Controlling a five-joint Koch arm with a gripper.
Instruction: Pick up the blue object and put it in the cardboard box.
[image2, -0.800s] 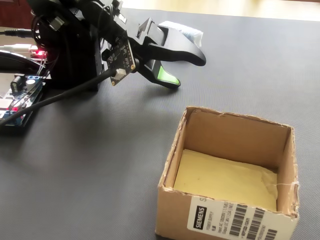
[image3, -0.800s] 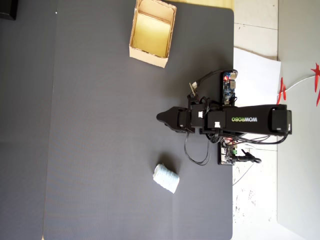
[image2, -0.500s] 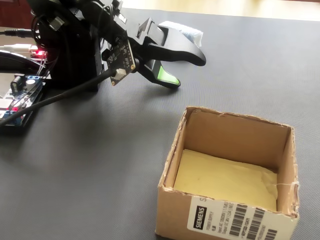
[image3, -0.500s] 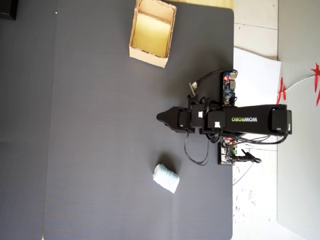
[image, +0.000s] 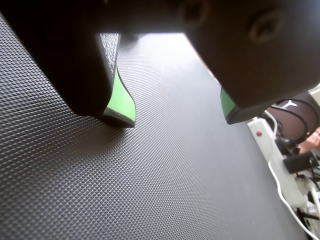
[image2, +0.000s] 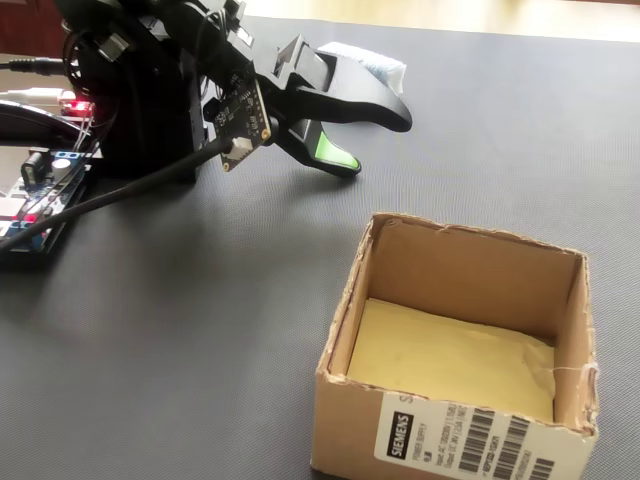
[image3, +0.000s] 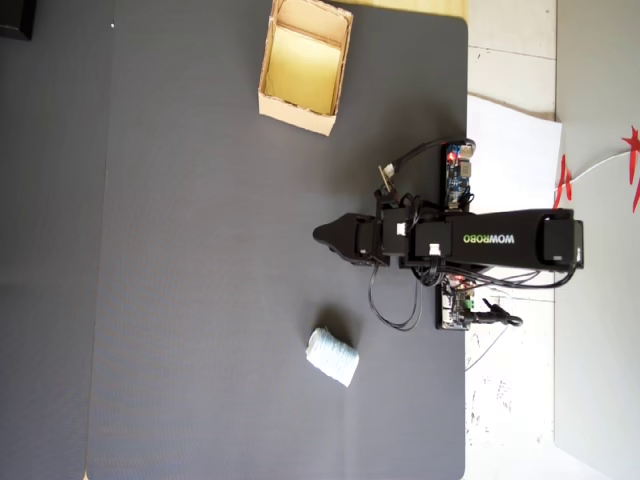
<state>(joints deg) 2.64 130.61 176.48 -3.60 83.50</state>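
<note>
The blue object (image3: 332, 355) is a small pale bundle lying on the black mat, to the side of the arm in the overhead view. In the fixed view the blue object (image2: 378, 62) peeks out behind the jaws. The cardboard box (image3: 286, 103) stands open-topped at the mat's far edge; in the fixed view the box (image2: 450, 432) is in front, its yellowish inside empty. My gripper (image: 177, 117) is open, its green-padded fingers wide apart with only mat between them. The gripper (image2: 375, 140) hovers low over the mat, apart from both bundle and box. The wrist view shows neither of them.
The arm's base (image2: 140, 100) and circuit boards (image2: 35, 195) with cables sit at the left in the fixed view. A white power strip (image: 265, 142) and wires lie past the mat's edge in the wrist view. White paper (image3: 510, 130) lies beside the mat (image3: 200, 250).
</note>
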